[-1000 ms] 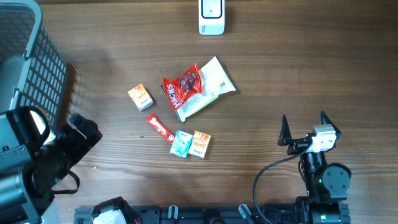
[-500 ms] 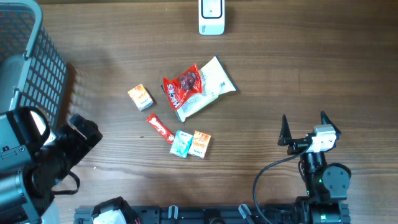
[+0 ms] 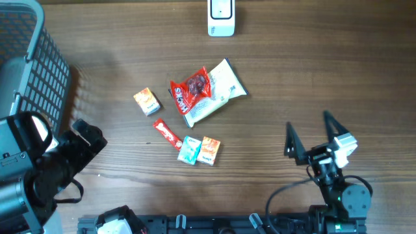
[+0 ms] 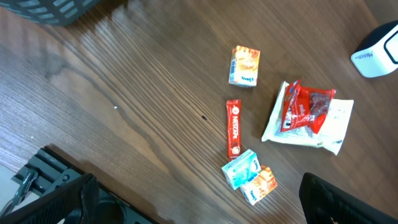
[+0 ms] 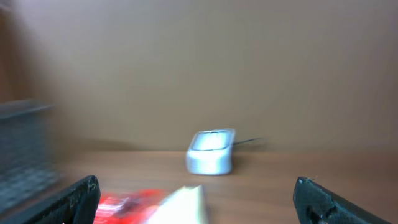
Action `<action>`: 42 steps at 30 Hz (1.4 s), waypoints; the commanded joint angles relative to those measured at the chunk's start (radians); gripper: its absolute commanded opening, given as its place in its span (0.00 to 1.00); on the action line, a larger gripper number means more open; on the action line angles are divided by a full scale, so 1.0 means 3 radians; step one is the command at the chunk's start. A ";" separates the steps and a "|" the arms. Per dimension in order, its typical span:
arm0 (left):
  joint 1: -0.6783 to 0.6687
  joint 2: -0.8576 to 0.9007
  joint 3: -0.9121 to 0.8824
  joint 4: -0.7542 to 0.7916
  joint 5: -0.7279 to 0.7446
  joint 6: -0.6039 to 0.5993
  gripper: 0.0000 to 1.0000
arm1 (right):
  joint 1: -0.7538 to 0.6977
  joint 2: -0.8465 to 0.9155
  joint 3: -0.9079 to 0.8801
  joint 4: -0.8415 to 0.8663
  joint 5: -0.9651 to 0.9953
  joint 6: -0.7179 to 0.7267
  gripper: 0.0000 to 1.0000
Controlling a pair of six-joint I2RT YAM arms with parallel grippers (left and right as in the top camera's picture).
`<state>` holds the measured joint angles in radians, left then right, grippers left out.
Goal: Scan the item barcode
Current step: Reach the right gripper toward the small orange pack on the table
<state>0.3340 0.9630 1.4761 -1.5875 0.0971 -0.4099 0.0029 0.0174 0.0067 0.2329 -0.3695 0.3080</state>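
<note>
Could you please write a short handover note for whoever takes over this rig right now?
Left tool: open, empty, by the basket.
Right tool: open, empty, right of the items.
Items, mid-table: red bag lying on a white packet; small orange box; red bar; teal box beside a second orange box.
Scanner: far edge of the table.
Done: nothing is held or at the scanner.
Left: pick an item and show its barcode to the scanner.

A dark wood-grain table [image 3: 325,71] stands before a plain beige wall [image 5: 199,56].
</note>
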 commanded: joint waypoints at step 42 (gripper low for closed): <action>0.0015 0.0000 -0.0013 0.0000 -0.0041 -0.0045 1.00 | 0.0696 0.3577 0.2591 -0.3348 -0.0757 0.0985 1.00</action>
<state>0.3340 0.9630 1.4746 -1.5898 0.0948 -0.4099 0.1036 0.9382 0.7708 -0.7483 -0.5945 0.6960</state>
